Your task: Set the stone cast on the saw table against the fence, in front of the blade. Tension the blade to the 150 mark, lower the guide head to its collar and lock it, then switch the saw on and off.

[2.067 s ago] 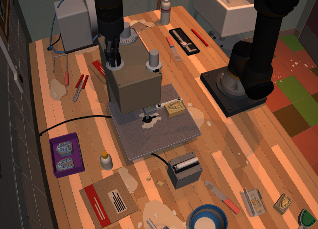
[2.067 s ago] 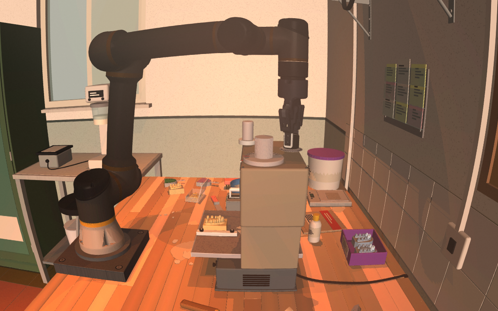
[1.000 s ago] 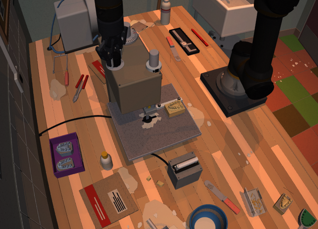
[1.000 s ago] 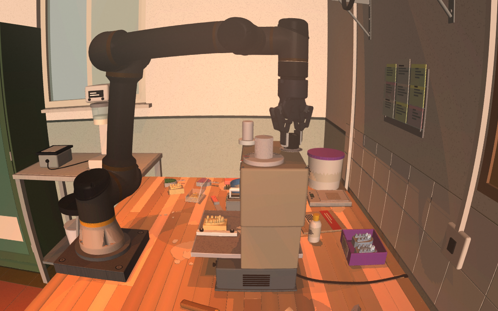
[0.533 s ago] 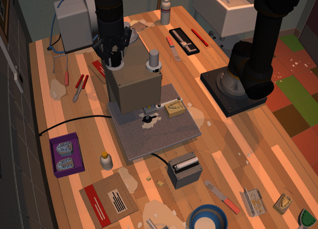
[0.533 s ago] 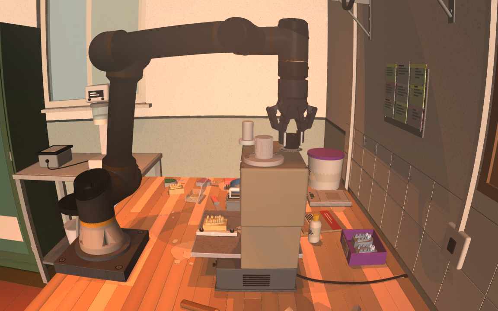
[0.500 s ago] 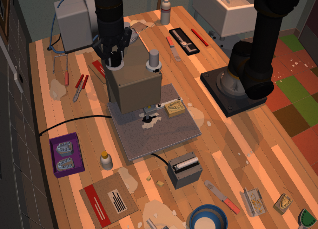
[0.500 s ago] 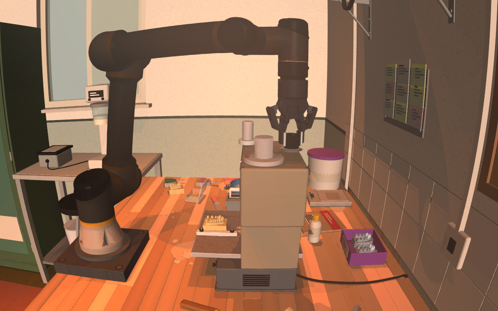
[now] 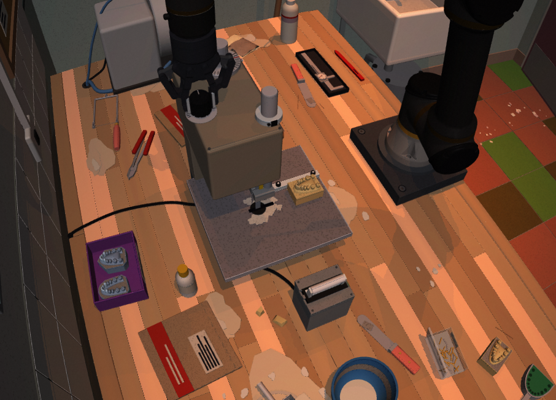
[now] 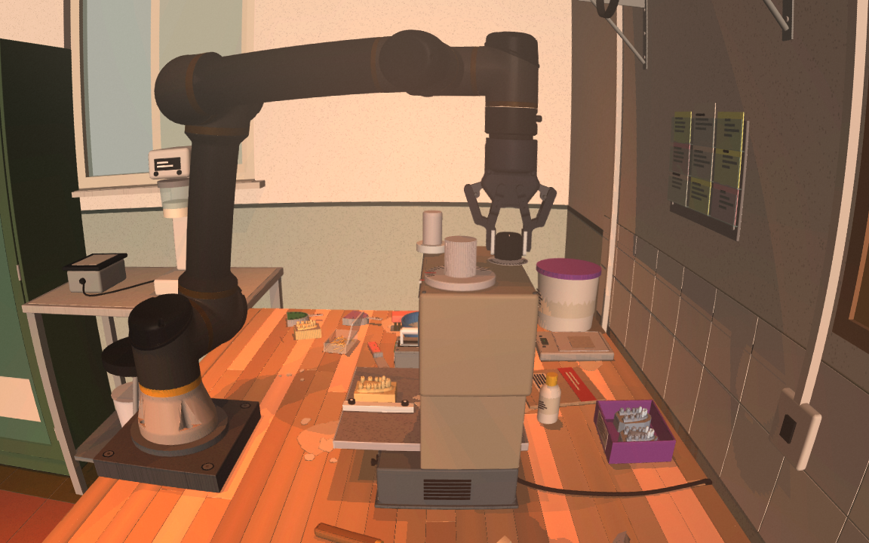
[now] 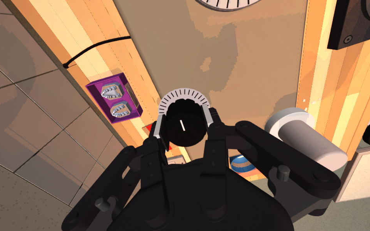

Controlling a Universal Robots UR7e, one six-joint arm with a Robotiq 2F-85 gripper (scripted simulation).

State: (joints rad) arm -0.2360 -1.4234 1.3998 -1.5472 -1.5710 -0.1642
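The tan stone cast [image 9: 306, 188] [image 10: 373, 390] sits on the grey saw table [image 9: 269, 223] against the white fence [image 9: 296, 181], to the right of the blade and the guide head [image 9: 260, 197]. On top of the tan saw housing [image 9: 236, 131], I have the black tension knob [image 9: 199, 102] [image 10: 509, 245] [image 11: 184, 126] between the fingers of my open gripper [image 9: 197, 97] [image 10: 509, 236] [image 11: 183, 124], coming down on it from straight above. The knob's white pointer line shows in the wrist camera, inside a ticked white scale ring. A grey cylinder knob [image 9: 269, 102] stands on the housing nearby.
Behind the saw stand a grey box [image 9: 128, 39] with a blue cable and a white bottle [image 9: 289, 16]. A purple tray [image 9: 116, 270] of grey casts lies at the bench's left edge, a grey switch box [image 9: 322, 295] in front of the table. Loose tools lie around the bench.
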